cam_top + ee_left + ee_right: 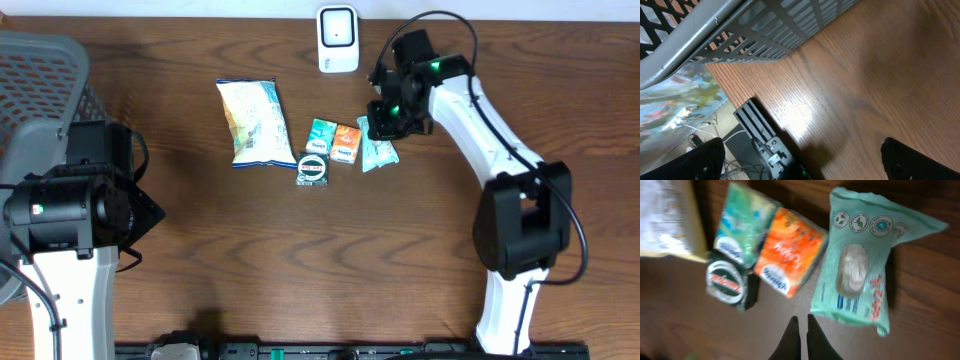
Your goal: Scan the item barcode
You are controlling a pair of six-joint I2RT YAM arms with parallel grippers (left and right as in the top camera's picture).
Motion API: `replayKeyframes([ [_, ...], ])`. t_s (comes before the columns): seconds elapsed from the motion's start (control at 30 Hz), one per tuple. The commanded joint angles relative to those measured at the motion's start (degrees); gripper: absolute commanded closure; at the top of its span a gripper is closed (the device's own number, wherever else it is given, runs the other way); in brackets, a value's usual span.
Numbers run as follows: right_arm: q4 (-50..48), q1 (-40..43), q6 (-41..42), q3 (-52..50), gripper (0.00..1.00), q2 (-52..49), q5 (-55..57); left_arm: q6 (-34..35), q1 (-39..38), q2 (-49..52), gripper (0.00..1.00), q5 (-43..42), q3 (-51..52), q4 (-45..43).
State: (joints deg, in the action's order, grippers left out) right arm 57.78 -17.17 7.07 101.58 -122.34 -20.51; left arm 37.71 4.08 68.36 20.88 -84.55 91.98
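Right arm: stretched far; right gripper (801, 332) pressed together, empty, just beside wipes pack (860, 265).
Left gripper (800, 157): spread, near mesh basket (765, 35).

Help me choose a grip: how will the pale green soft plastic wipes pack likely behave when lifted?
The pale green soft plastic wipes pack looks crinkled and pillowy, so it would probably sag rather than stay stiff. Its glossy film may be slippery. Lying flat, it seems unlikely to roll.
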Motion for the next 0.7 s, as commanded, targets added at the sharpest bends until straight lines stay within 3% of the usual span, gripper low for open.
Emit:
replayKeyframes([
  [0.0,-0.5,-0.1,0.7,0.9,0.99,-3.1,1.4,0.7,0.2,-0.2,0.02,0.2,0.0,0.3],
  [0.43,8.6,2.5,8.8,2.5,0.99,-2.6,29.1,0.7,0.2,-0.2,0.02,0.2,0.0,0.3],
  [0.57,13.0,3.7,8.6,5.3,0.99,-0.9,30.4,0.7,0.2,-0.2,0.02,0.2,0.0,0.3],
  [0.67,13.8,3.3,3.2,7.4,0.99,0.5,23.1,0.7,0.2,-0.2,0.02,0.2,0.0,0.3],
])
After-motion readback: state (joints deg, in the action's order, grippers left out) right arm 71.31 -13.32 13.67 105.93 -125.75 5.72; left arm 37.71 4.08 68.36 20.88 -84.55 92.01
